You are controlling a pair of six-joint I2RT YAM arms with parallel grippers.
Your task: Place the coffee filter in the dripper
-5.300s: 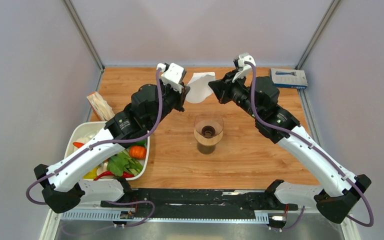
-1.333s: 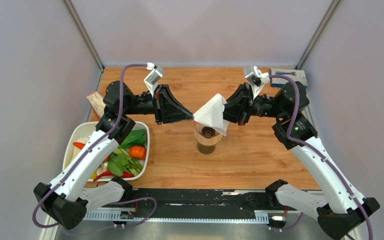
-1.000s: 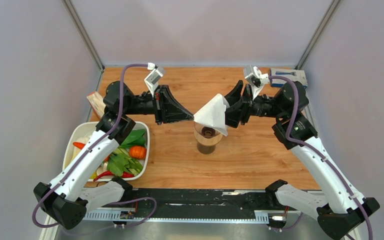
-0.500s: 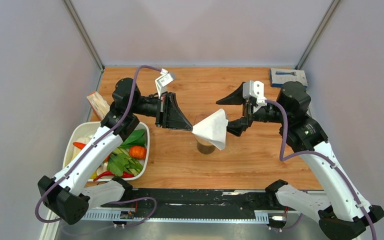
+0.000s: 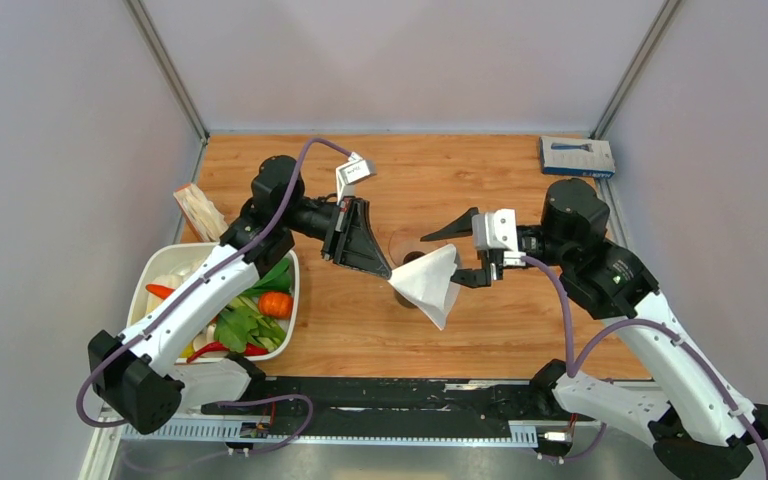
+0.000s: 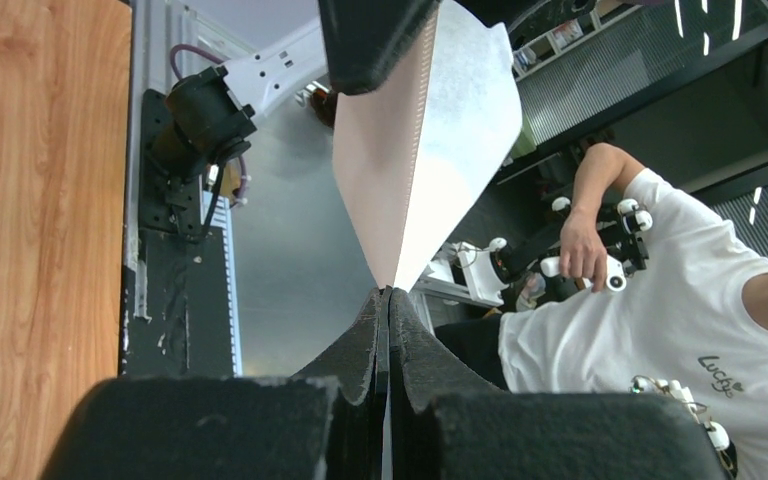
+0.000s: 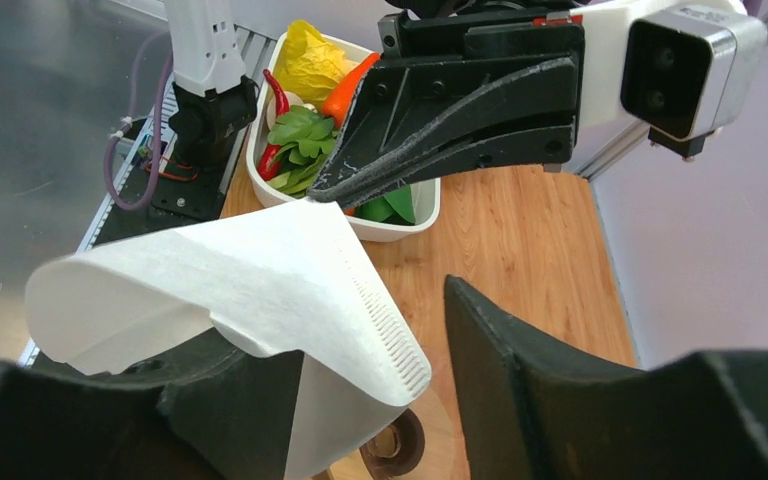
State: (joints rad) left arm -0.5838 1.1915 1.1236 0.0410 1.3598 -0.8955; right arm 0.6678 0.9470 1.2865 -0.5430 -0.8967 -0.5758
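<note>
white coffee filter (image 5: 432, 283) has moved nearer, now high above the dripper (image 5: 403, 255), hiding most of it. left gripper (image 5: 388, 274) pinches its tip; right gripper (image 5: 441, 260) has spread wide, one finger inside, opening the cone for seating.

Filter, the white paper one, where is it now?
In the top view the filter hangs mid-table high above the dripper, its tip pinched by the left gripper and its wide end at the open right gripper.

The top view looks down over the whole worktop (image 5: 360, 330). Both wrist views sit close behind their fingers (image 6: 420, 375), sharing the coffee filter (image 5: 430, 282).
</note>
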